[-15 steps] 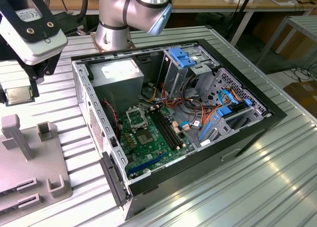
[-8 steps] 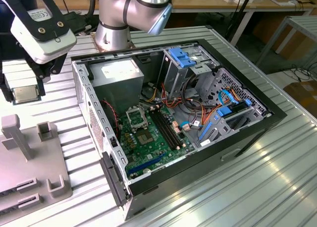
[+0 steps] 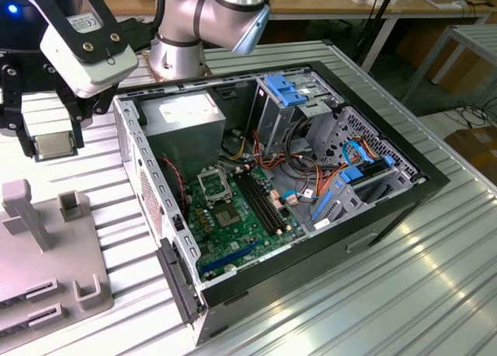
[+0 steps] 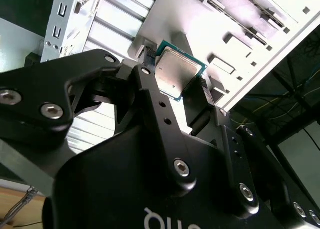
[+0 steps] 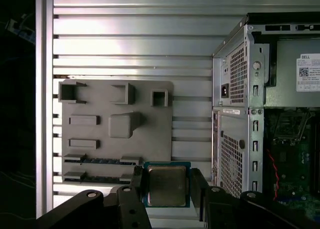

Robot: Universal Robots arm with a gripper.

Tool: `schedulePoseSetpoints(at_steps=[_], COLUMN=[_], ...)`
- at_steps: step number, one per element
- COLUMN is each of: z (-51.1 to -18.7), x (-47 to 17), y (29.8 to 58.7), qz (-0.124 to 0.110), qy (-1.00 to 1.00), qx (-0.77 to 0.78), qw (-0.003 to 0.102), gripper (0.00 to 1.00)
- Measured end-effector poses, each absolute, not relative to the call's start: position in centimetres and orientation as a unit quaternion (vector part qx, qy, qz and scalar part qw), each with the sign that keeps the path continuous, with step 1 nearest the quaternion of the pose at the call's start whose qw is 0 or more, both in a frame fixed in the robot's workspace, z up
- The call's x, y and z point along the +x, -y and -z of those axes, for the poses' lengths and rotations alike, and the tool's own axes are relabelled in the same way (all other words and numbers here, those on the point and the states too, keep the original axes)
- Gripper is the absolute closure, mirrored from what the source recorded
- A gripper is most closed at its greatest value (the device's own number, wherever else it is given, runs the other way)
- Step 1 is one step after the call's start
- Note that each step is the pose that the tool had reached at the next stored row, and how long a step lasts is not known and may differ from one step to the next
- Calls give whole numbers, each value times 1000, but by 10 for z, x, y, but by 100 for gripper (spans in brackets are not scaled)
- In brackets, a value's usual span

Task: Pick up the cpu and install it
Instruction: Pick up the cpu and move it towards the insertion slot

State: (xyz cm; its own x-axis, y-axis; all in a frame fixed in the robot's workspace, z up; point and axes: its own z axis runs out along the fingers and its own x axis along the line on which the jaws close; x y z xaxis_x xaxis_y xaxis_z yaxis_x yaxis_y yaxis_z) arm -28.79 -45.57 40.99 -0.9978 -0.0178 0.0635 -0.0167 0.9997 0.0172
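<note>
**Exterior view:** My fingers [image 3: 29, 142] are clamped on the cpu [image 3: 56, 144], gripping two opposite edges with the metal top showing. The chip hangs over the bench [image 3: 404, 294], outside the pc case [image 3: 311, 239], at the exterior view's left. The socket frame [image 3: 213, 186] on the motherboard [image 3: 241, 216] lies at about 4 o'clock from the cpu, well apart. The case side wall [image 3: 144, 169] stands between them, so I judge any route to the socket has to go over that wall. Around the socket frame:
- red-and-black wires [image 3: 175, 181] just beside it at 9 o'clock
- power supply [image 3: 186, 119] at 12 o'clock
- black memory slots [image 3: 260, 204] at 4 o'clock

I can't tell if the frame is open. The grey fixture tray [image 3: 46, 247] sits on the bench at 6 o'clock from the cpu, apart from it.

**Second wrist view:** The cpu [image 4: 177, 71] sits between my two black fingers [image 4: 150, 89], one touching each side edge. A green rim shows around the metal lid. It is square, so there is no long axis to line up. The fixture tray [image 4: 250, 29] lies beyond it, not touching. The case back panel [image 4: 67, 19] is off to one side.

**First wrist view:** The cpu [image 5: 166, 185] faces the camera flat, held between my fingers [image 5: 139, 186]. The fixture tray [image 5: 117, 124] lies beyond it, and the pc case [image 5: 240, 114] is beside the tray. The motherboard [image 5: 292, 164] is behind the case wall, dim.
</note>
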Motion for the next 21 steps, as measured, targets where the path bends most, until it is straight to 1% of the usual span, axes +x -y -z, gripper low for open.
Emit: schedulePoseSetpoints(at_steps=[10,13,15,21], z=[-410,-409,-409,-408], x=[-278,-276,-275,-267], y=[456,456,456,456], qz=[8,8,8,8], qy=[999,1000,1000,1000], qx=[9,9,9,8], qw=[30,27,21,20], gripper=[53,53,53,53])
